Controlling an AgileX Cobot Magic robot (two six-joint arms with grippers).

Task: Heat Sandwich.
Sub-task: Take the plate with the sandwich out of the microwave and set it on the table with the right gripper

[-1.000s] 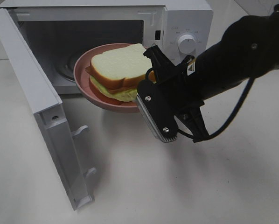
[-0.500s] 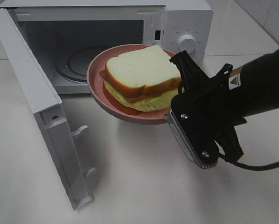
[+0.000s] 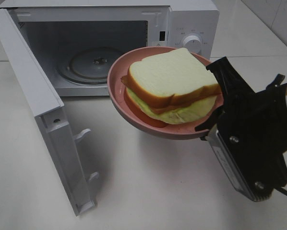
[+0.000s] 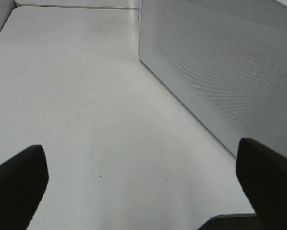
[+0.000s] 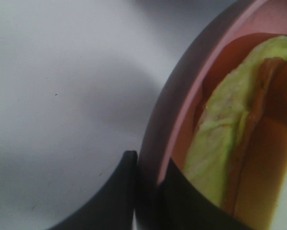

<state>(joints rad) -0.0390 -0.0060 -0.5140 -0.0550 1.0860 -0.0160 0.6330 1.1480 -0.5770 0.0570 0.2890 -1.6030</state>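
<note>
Sandwich [image 3: 174, 79] first: you have it riding on the pink plate [image 3: 134, 120], white bread on top, tan crust along the side and a pale green filling showing at the lower edge. Your right gripper [image 3: 215, 117] is clamped on the plate's rim at the side nearest the arm, and the right wrist view shows this closely, one dark finger [image 5: 117, 191] on the outside of the rim and the other on the inside, beside the green filling. You are holding the plate in the air, tilted, above the white counter [image 3: 148, 191] and in front of the microwave [image 3: 182, 19], outside its cavity. The microwave door [image 3: 42, 115] stands swung wide open at the left of the high view, and the round glass turntable [image 3: 93, 64] inside lies bare. The round knob [image 3: 194, 43] on the control panel shows just behind the far edge of the plate. Your left gripper [image 4: 143, 187] has its fingers [image 4: 18, 177] spread wide apart with nothing between them; it hangs over bare counter, beside the outer face of the open microwave door.
</note>
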